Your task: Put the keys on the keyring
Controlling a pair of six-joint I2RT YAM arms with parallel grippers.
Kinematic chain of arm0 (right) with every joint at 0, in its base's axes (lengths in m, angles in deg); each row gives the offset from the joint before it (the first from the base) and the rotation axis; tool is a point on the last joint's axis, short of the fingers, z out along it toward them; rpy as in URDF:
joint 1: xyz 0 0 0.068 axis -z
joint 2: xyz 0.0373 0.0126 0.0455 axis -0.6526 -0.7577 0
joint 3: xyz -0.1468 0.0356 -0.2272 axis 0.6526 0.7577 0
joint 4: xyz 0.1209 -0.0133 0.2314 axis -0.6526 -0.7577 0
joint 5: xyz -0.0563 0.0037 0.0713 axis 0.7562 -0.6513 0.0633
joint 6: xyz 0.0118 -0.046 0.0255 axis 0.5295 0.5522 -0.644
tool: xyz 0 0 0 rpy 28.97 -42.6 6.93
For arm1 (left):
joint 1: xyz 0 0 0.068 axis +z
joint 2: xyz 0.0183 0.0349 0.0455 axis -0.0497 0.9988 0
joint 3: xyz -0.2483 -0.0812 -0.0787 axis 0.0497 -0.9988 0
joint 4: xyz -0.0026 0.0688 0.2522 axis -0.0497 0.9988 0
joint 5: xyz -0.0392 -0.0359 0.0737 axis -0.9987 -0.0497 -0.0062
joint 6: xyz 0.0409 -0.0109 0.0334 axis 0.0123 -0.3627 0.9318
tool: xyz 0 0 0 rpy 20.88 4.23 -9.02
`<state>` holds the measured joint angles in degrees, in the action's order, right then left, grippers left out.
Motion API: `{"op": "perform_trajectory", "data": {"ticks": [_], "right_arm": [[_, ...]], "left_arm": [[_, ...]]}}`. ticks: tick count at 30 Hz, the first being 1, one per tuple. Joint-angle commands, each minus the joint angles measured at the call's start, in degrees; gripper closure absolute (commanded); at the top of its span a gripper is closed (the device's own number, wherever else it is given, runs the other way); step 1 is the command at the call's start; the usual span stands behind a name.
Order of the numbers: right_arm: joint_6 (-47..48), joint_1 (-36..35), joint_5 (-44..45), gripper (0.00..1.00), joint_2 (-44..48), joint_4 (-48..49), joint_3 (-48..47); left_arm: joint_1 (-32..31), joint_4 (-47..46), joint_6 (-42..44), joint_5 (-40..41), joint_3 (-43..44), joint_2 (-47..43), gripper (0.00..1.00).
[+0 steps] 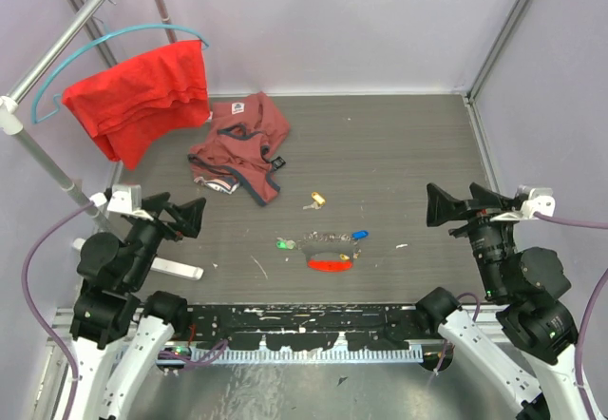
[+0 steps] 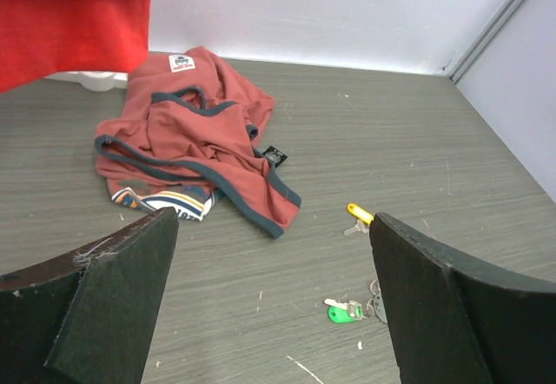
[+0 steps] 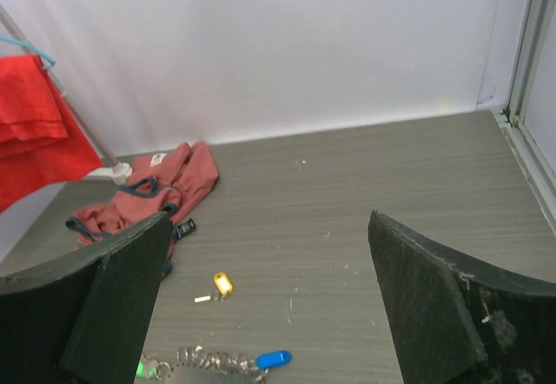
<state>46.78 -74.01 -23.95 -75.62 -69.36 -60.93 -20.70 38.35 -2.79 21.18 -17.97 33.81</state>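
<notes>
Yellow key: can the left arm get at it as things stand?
Probably yes. The left gripper is open, nothing covers the yellow key, and the maroon shirt stops short of it, though its corner is near the path.

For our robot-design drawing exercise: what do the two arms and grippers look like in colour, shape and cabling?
Both arms, left arm and right arm, have black joints and white lower links. The left gripper and right gripper carry black wedge-shaped fingers with white wrist mounts. A lilac cable loops beside each.
</notes>
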Motion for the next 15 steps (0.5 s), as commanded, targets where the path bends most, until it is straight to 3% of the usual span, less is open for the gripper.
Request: {"op": "perform_trajectory", "data": {"ticks": [1, 15], "right_arm": [[-1.1, 0.1, 0.5, 0.0, 2.0, -2.3, 0.7], [-1.1, 0.1, -1.4, 0.0, 3.4, -2.8, 3.7]], "left_arm": [[-0.1, 5.5, -1.9, 2.3, -2.2, -5.3, 0.02], [-0.1, 7.6, -1.1, 2.5, -3.5, -6.1, 0.02]]}}
